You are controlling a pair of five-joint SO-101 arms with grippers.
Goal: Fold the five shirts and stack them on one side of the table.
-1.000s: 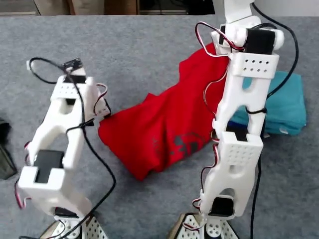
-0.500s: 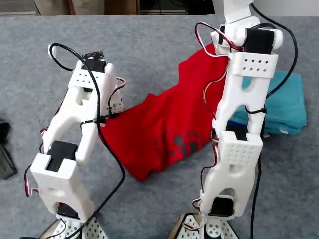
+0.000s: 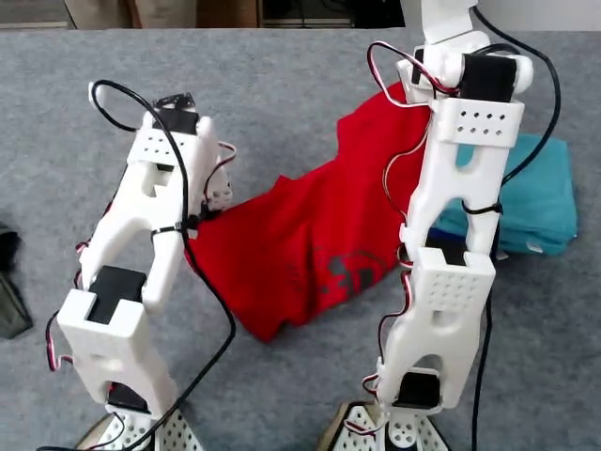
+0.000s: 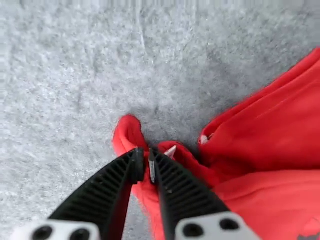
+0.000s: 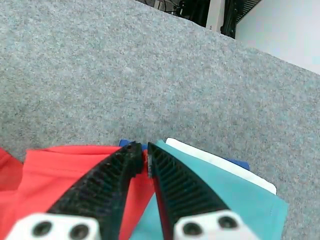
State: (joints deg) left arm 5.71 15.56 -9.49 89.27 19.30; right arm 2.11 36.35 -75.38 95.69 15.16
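A crumpled red shirt (image 3: pixel 319 235) lies across the middle of the grey table. My left gripper (image 4: pixel 145 161) is shut at the shirt's left edge, with a red fold (image 4: pixel 127 135) bunched around its tips. In the high view this gripper (image 3: pixel 214 199) sits low at that edge. My right gripper (image 5: pixel 145 151) is shut at the shirt's far corner, with red cloth (image 5: pixel 50 170) running up between its jaws. Beside it lies a folded stack with a teal shirt (image 5: pixel 225 200) on top, white and blue layers beneath. That stack (image 3: pixel 540 193) rests at the right side.
The right arm (image 3: pixel 460 216) stretches over the red shirt and part of the teal stack. A dark object (image 3: pixel 9 296) lies at the table's left edge. Bare grey felt (image 3: pixel 263 85) spreads across the far part of the table.
The left arm swung right and farther away, bringing its gripper in over the shirt's left edge, which shifted slightly. In the last half second it barely moved. The right arm stayed still.
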